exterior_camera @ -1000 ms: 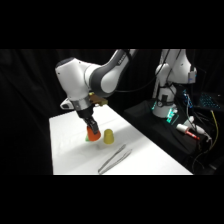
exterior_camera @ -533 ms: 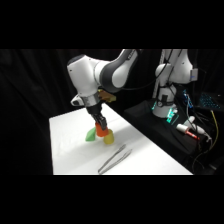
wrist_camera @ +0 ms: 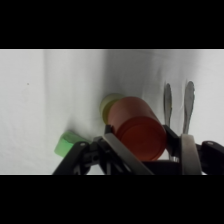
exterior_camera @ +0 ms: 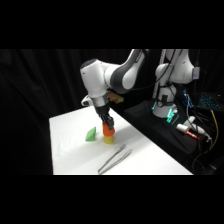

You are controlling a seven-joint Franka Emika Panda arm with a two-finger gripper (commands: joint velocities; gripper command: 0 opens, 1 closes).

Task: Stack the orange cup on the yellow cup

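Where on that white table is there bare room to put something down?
The table's near-left corner, in front of the green block, is bare, as is the strip right of the tongs. The middle is crowded: the gripper holds the orange cup over the yellow cup.

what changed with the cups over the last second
The gripper carried the orange cup from beside the yellow cup and brought it over the yellow one; now it sits on top, gripper shut on it. The green block, hidden at first, shows left of the stack. Yellow cup and tongs stayed put.
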